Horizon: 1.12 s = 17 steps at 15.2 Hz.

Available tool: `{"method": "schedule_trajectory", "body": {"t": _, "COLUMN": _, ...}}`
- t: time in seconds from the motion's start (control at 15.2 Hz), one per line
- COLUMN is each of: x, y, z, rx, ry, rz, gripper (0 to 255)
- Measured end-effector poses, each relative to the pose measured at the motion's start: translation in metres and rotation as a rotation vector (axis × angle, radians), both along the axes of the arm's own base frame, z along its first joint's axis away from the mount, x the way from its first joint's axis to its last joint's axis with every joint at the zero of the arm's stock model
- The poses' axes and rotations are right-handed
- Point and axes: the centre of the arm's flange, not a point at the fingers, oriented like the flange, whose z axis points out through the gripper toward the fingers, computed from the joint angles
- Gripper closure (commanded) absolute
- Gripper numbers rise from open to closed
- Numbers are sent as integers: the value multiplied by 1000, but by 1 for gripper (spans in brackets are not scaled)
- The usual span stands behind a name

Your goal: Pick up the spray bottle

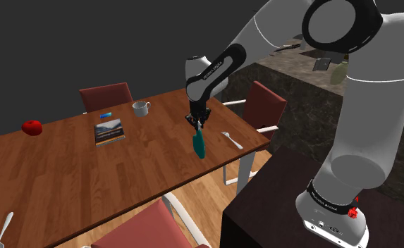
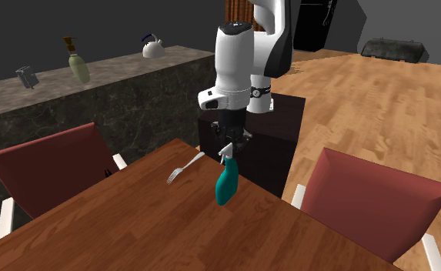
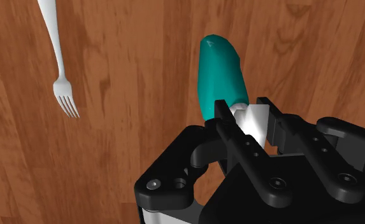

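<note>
DESK: What is in shot, biggest first?

PHOTOGRAPHER: A wooden dining table [image 1: 66, 176], then the white arm [image 1: 355, 113] reaching over the corner nearest its stand, with a red chair [image 2: 49, 173] beyond. The teal spray bottle [image 1: 199, 144] hangs tilted under the black gripper [image 1: 197, 121], close to the table edge. In the shoulder view a fork [image 1: 232, 139] lies at the bottle's three o'clock.

DESK: And the grip?

PHOTOGRAPHER: The fingers [image 3: 224, 114] are drawn in narrow, clasping the bottle's white spray head [image 3: 252, 119]. I cannot tell whether the base clears the wood.

DESK: How is the lift done well?

PHOTOGRAPHER: As I read it, rise slowly and straight toward twelve o'clock. The hold is high and the body slants, so a jerk could swing it or slip the head free.
</note>
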Motion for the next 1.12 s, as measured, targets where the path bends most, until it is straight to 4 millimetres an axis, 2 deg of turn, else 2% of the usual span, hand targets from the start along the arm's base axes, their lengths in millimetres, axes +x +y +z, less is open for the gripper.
{"method": "schedule_trajectory", "body": {"t": 0.2, "x": 0, "y": 1, "z": 6, "rx": 0, "ry": 1, "rz": 0, "gripper": 255}}
{"method": "schedule_trajectory", "body": {"t": 1.12, "x": 1, "y": 0, "z": 76, "rx": 0, "ry": 1, "rz": 0, "gripper": 255}}
